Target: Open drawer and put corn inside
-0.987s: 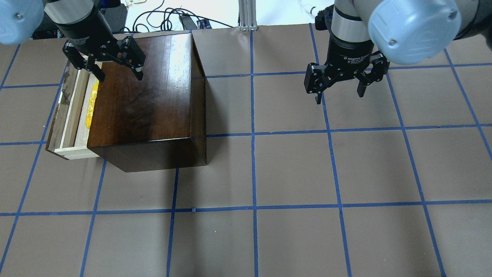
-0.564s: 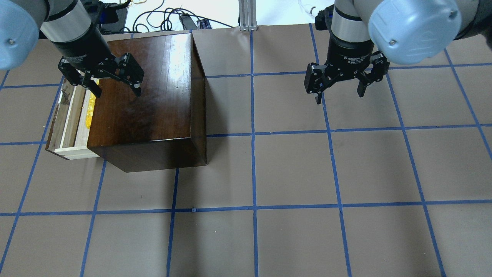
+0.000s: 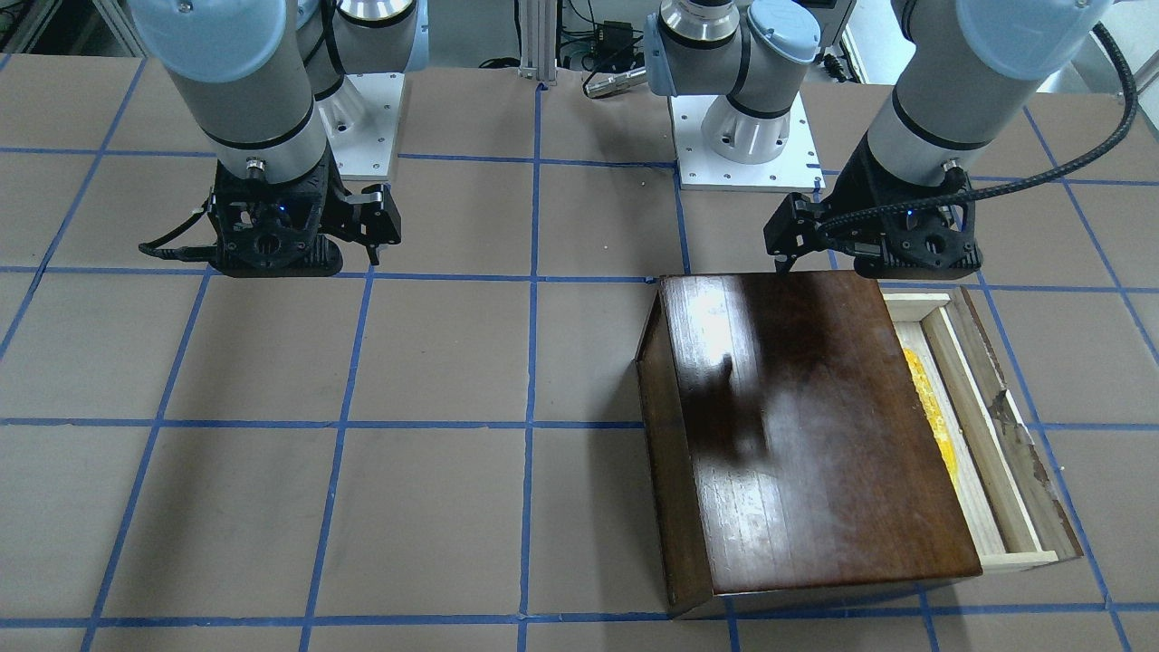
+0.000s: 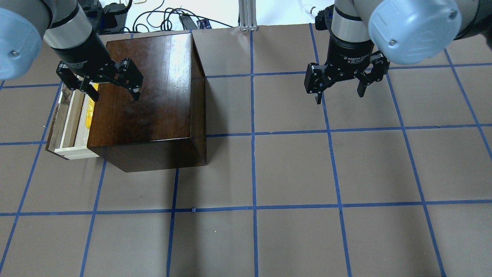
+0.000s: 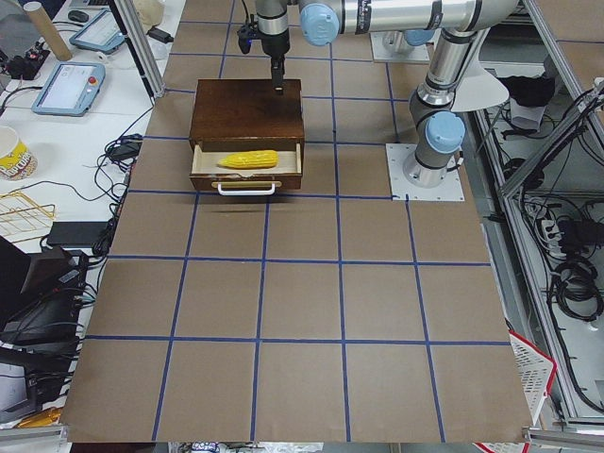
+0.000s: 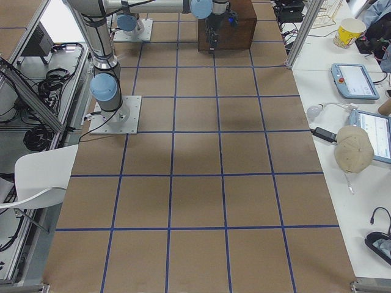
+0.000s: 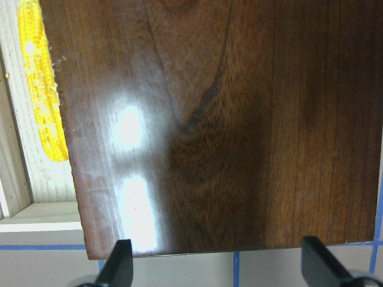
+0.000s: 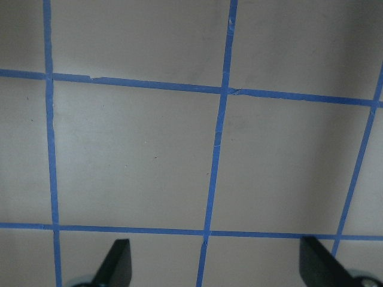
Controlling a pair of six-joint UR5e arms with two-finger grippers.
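One corn point(image 4: 89, 111) lies in drawer point(image 4: 64, 117), below and beside left fingers point(image 4: 93, 92).

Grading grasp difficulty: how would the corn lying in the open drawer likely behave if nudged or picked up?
The corn looks round and tapered, so a nudge would probably roll it in a curve. The walls of the shallow drawer around it should stop it. Its bumpy kernels likely resist slipping, and being small, it is probably light.

A long, shallow drawer point(image 4: 65, 123) of pale unfinished wood, its dark-brown front panel worn and chipped, stands pulled partway out of a glossy dark-brown wooden box point(image 4: 146, 96). A small bright yellow corn cob point(image 4: 89, 109) lies lengthwise inside it, close against the box.
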